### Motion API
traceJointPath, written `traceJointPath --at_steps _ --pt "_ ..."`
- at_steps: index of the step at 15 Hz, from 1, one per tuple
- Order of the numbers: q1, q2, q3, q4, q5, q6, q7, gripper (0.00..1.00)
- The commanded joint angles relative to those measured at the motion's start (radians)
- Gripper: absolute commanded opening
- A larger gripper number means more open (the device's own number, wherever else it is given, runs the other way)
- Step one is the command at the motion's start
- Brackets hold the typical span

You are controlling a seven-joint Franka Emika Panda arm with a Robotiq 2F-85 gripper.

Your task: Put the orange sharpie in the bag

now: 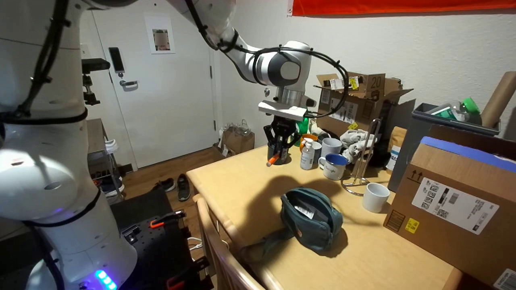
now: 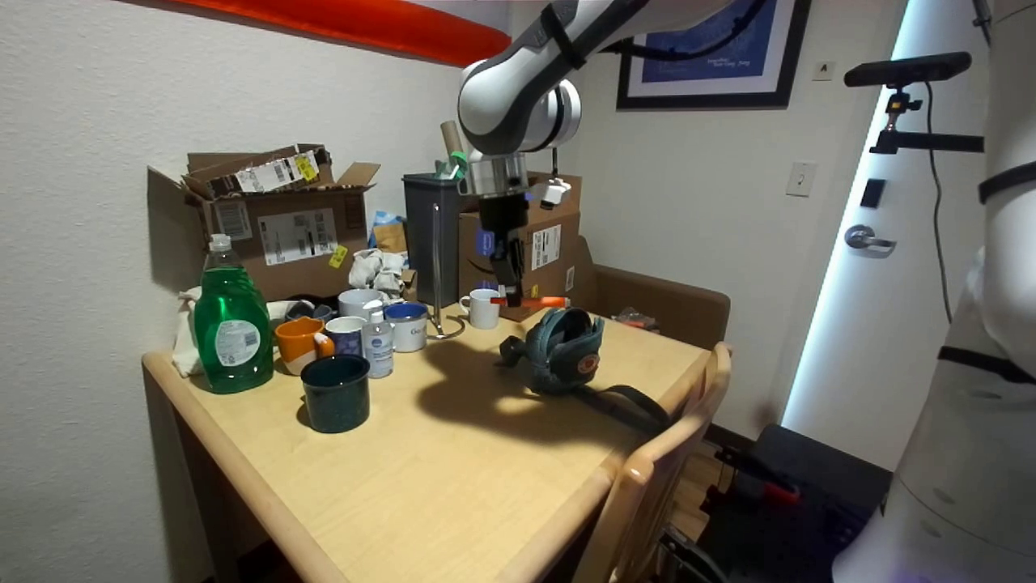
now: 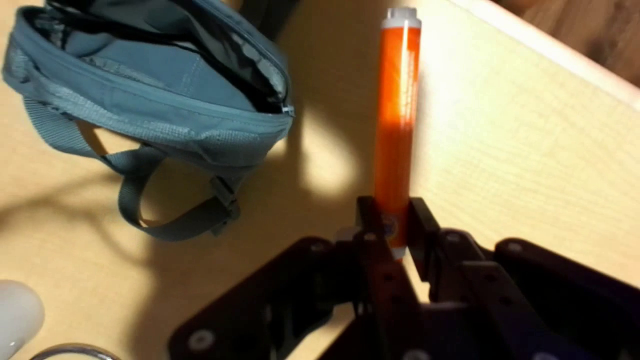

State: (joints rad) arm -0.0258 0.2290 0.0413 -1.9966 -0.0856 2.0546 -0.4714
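Orange sharpie [image 3: 396,120] in end effector [image 3: 394,215] (bag [image 1: 308,233] nearby).

1. You can read "20" on the upper cardboard box [image 1: 365,89].
2. You get "Google" on the blue-lined mug [image 1: 334,168] across both exterior views.
3. You see "A" on the small wall plate [image 2: 823,71].
4. You see two upward arrows on the large cardboard box [image 1: 443,233].

In both exterior views the arm [image 1: 278,68] extends outward and bends downward at the wrist [image 2: 492,174]. The gripper [image 3: 392,212] points down, its fingers [image 3: 424,232] nearly parallel in a narrow pinch.
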Motion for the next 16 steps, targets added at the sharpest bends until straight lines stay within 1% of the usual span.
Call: traceJointPath --at_steps 1,3,5,6,9,10,14,16 --pt "-0.009 -0.092 -0.008 -0.063 -0.073 -0.035 -0.099 0.07" --pt "-0.009 -0.117 -0.016 -0.080 -0.108 -0.033 -0.109 0.07" --pt "-0.009 -0.141 -0.021 -0.104 -0.106 -0.013 -0.100 0.07" --pt "-0.004 -0.084 -0.019 -0.052 -0.092 -0.024 -0.091 0.19" --pt "-0.003 -0.106 -0.021 -0.070 -0.092 -0.023 -0.091 0.19" --pt "-0.003 -0.107 -0.021 -0.071 -0.092 -0.023 -0.091 0.07" --pt "-0.006 -0.078 -0.020 -0.043 -0.134 -0.052 -0.211 0.06" --pt "-0.008 -0.069 -0.022 -0.042 -0.163 -0.043 -0.281 0.06"
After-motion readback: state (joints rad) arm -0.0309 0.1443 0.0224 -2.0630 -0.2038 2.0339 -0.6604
